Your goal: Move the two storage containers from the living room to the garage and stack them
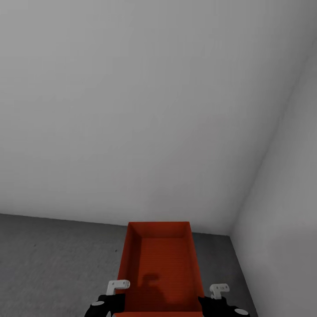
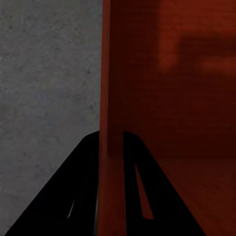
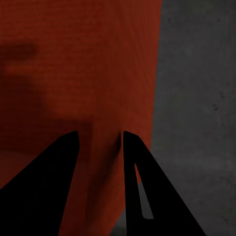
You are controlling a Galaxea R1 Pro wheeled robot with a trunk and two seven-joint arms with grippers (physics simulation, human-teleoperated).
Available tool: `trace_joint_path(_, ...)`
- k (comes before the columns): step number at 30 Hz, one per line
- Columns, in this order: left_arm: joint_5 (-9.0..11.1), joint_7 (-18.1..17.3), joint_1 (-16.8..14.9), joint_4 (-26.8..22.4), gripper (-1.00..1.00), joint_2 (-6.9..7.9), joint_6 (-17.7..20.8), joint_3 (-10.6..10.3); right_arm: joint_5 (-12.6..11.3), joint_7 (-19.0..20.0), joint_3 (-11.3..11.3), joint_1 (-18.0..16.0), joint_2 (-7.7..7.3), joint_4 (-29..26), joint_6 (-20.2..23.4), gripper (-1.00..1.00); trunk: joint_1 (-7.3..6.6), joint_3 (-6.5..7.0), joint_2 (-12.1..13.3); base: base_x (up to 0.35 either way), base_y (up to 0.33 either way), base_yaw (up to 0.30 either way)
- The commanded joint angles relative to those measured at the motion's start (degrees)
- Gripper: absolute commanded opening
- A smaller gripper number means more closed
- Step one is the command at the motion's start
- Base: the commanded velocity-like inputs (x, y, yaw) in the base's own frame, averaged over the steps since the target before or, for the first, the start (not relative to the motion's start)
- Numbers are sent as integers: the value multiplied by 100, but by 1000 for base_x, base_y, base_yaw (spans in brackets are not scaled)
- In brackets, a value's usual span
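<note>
Bare pale grey walls (image 1: 145, 110) meet in a corner above dark mottled concrete: this is the garage. In the head view one orange-red container (image 1: 160, 268) hangs open side up between the two arms, its far end pointing toward the wall and the right corner. Whether it rests on the floor (image 1: 53, 259) or is carried above it cannot be told from here. The left gripper (image 1: 115, 294) sits at the container's left wall near the end closest to the robot, the right gripper (image 1: 215, 296) at the right wall opposite.

In the left wrist view the left gripper (image 2: 112, 142) straddles the container wall (image 2: 109, 98): one dark finger (image 2: 78, 187) outside over the concrete, the other inside the bin, both pressed to the thin wall, so it is clamped on the container.

In the right wrist view the right gripper (image 3: 98, 140) has its fingers apart, both on the inner side of the right wall (image 3: 105, 98), not clamped on it, with the floor (image 3: 196, 98) showing beyond.

The risk, as I judge it, lies in the grip itself: only the left claw pinches a thin smooth wall near one end, so the long free end could sag or slip if the arms move unevenly. Lifting one side before the other would tip the bin. The side wall is close, too; drifting right could knock the container against it.
</note>
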Motion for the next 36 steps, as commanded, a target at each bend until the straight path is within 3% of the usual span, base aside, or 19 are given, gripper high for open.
trace_joint_path(1, -34, 53, -5, -204, -100, -125, 38, 25, 49, 44, 151, 5, 56, 8, 1, -100, 0, -6, -3, 0, 0, 2)
trace_joint_path(25, -28, 53, -5, -204, -100, -121, 34, 25, 45, 37, 150, 5, 56, 8, 2, -100, 0, -91, -3, 0, 0, -144)
trace_joint_path(36, -36, 53, -5, -204, -100, -120, 39, 25, 49, 37, 150, 5, 56, 8, 1, -100, 241, -349, -444, 0, 0, 86)
